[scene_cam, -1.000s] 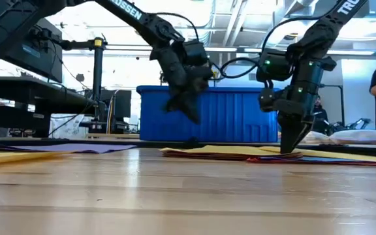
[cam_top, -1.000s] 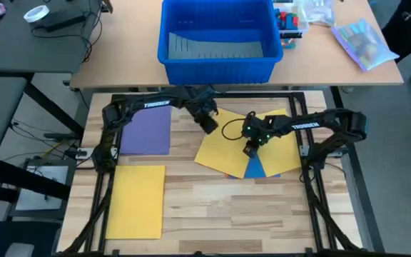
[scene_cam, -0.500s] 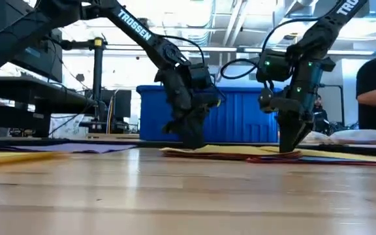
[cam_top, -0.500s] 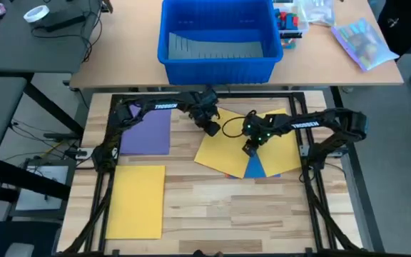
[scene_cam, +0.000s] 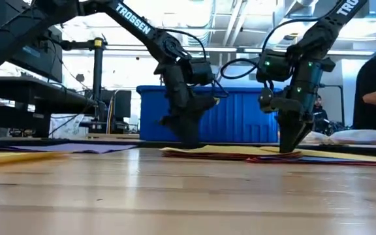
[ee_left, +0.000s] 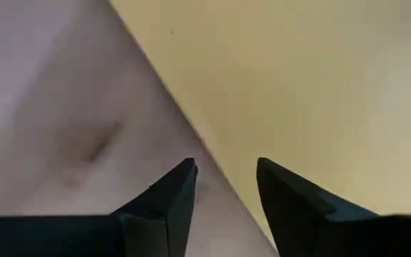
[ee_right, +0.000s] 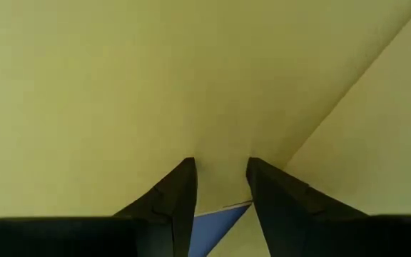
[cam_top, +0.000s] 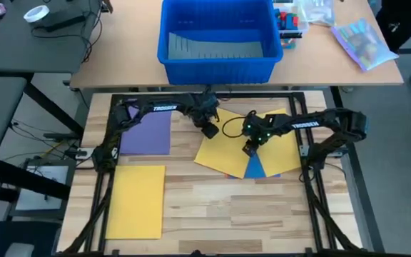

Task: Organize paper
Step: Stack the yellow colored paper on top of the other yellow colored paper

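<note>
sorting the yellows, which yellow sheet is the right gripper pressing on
The tilted yellow sheet atop the central pile, under the right gripper. Another yellow sheet lies alone near the front left.

High view: even, diffuse overhead light, moderate brightness, faint soft shadows under arms, detail soft. Low view: strong backlight from bright ceiling and windows, upper background washed out, arms near-silhouette; table [scene_cam: 188, 196] foreground blurred, with pale sheen across wood. Left wrist view: dim, flat light, soft focus, fingers [ee_left: 170, 207] dark, without detail. Right wrist view: evenly lit yellow sheet [ee_right: 120, 86], no glare, fingers [ee_right: 173, 203] black and featureless.
</note>
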Controlling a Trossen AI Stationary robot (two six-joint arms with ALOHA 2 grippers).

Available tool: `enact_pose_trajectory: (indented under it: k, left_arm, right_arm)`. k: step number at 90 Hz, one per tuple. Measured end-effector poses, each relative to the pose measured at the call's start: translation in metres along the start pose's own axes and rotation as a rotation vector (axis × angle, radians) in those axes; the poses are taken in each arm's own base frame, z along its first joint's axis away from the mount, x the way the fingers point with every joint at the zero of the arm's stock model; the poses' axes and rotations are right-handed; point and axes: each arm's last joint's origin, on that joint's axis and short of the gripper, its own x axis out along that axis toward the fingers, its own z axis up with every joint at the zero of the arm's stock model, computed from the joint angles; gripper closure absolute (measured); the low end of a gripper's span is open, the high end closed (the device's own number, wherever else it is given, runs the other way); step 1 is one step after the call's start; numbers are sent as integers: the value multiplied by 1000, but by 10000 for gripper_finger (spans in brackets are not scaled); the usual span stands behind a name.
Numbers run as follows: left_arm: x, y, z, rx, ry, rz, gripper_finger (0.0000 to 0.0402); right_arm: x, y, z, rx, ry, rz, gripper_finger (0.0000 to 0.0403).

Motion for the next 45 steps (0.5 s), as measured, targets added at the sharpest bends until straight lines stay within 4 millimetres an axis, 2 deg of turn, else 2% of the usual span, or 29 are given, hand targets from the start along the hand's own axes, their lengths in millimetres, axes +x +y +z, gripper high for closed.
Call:
enact_pose_trajectory:
  k: [18,45]
  left_arm:
    - [12,-12,-11,15,16,-36,267]
    - [11,-14,-14,-25,32,-14,267]
  right_arm:
    - [0,0,0,-2,-1,0,280]
    - [0,0,0,-2,-2,1,280]
